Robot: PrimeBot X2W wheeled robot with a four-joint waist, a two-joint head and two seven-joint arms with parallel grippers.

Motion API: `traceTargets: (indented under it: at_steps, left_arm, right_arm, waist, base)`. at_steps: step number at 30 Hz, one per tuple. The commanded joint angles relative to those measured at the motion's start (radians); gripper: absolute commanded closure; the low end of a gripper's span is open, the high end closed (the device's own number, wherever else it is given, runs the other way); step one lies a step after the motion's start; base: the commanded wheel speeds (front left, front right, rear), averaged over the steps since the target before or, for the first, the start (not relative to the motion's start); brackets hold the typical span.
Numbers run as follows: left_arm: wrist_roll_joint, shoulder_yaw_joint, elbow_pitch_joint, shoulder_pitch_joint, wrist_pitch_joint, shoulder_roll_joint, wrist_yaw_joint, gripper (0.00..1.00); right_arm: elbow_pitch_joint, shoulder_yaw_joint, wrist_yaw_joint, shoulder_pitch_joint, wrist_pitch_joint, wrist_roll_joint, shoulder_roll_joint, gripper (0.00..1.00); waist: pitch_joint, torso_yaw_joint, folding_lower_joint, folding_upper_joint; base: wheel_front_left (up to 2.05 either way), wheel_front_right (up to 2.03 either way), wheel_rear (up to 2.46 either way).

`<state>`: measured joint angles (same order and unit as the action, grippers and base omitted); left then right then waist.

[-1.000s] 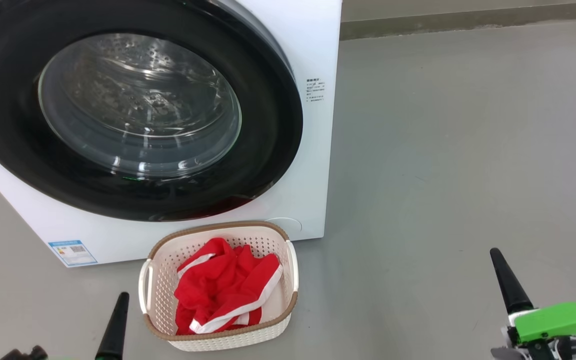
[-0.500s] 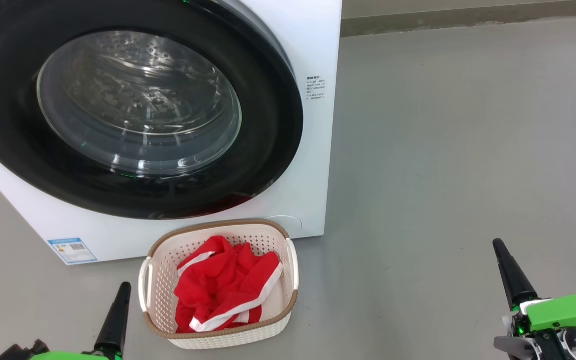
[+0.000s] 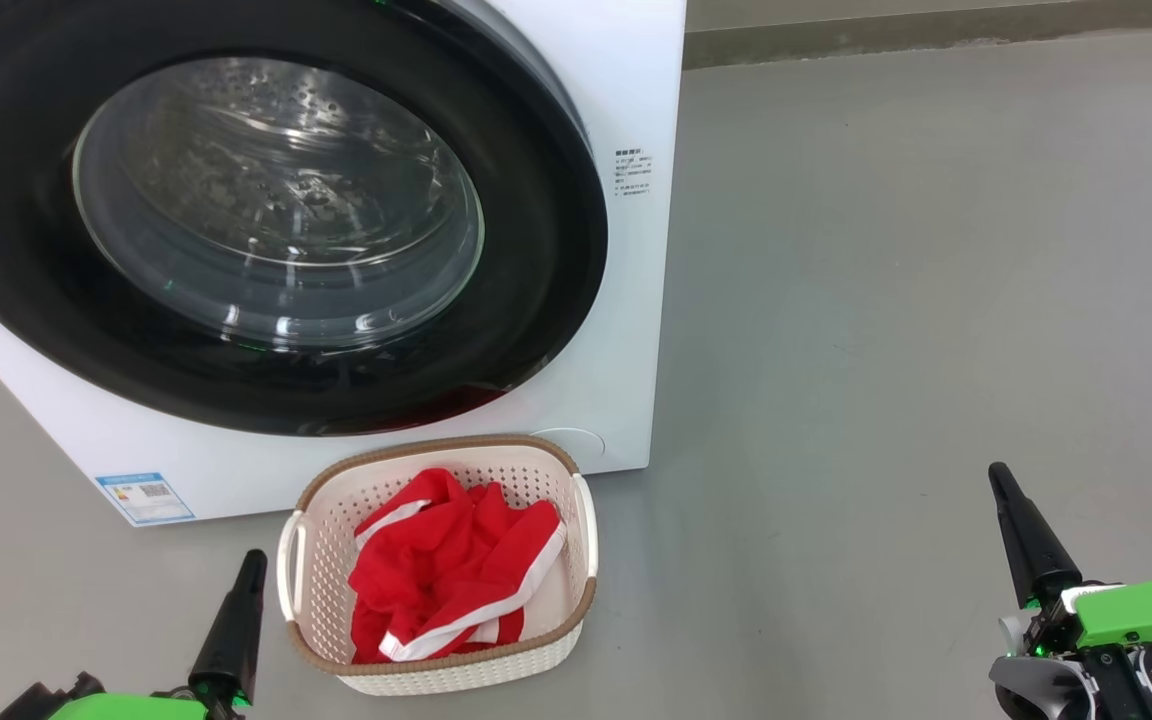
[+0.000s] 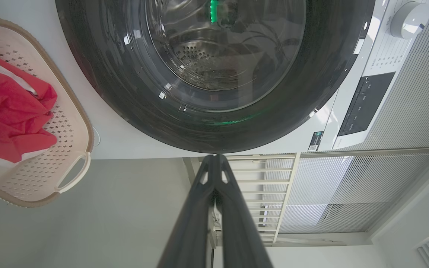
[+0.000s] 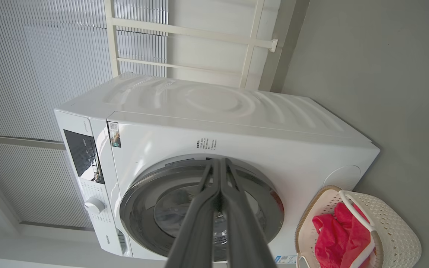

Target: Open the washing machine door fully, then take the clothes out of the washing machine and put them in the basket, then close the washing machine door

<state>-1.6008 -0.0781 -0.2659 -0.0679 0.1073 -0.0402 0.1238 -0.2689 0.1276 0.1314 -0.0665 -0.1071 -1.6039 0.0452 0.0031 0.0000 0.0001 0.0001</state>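
**Red fabric clothes with white trim [image 3: 446, 570] lie in the small cream perforated plastic basket [image 3: 456, 680]**

On the grey floor [image 3: 886, 300], the basket stands just in front of the big white front-loading washing machine [image 3: 626, 300]. The large round door with its glossy black rim and clear glass window [image 3: 266, 215] sits closed against the machine's front. The left gripper [image 3: 254, 560] points up near the basket's left handle; the right gripper [image 3: 999, 475] is well apart to the right. Both are clenched on nothing, fingers pressed together.

The left gripper [image 3: 250, 568] and right gripper [image 3: 1002, 482] sit low at either side, fingers pressed together, pointing up, holding nothing.
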Motion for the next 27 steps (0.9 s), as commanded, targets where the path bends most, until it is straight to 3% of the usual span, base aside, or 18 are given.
traceTargets:
  at_steps: [1, 27]
  left_arm:
    - [-0.008, -0.036, 0.021, -0.04, 0.006, -0.01, 0.007, 1.0]
    - [-0.008, -0.036, 0.021, -0.04, 0.006, -0.01, 0.007, 1.0]
  right_arm:
    - [0.024, -0.014, -0.001, -0.041, -0.006, -0.005, 0.006, 1.0]
    - [0.024, -0.014, -0.001, -0.041, -0.006, -0.004, 0.006, 1.0]
  waist:
    - [0.0, 0.0, 0.0, -0.0001]
    - [0.0, 0.0, 0.0, -0.0001]
  base:
    - [0.0, 0.0, 0.0]
    - [0.0, 0.0, 0.0]
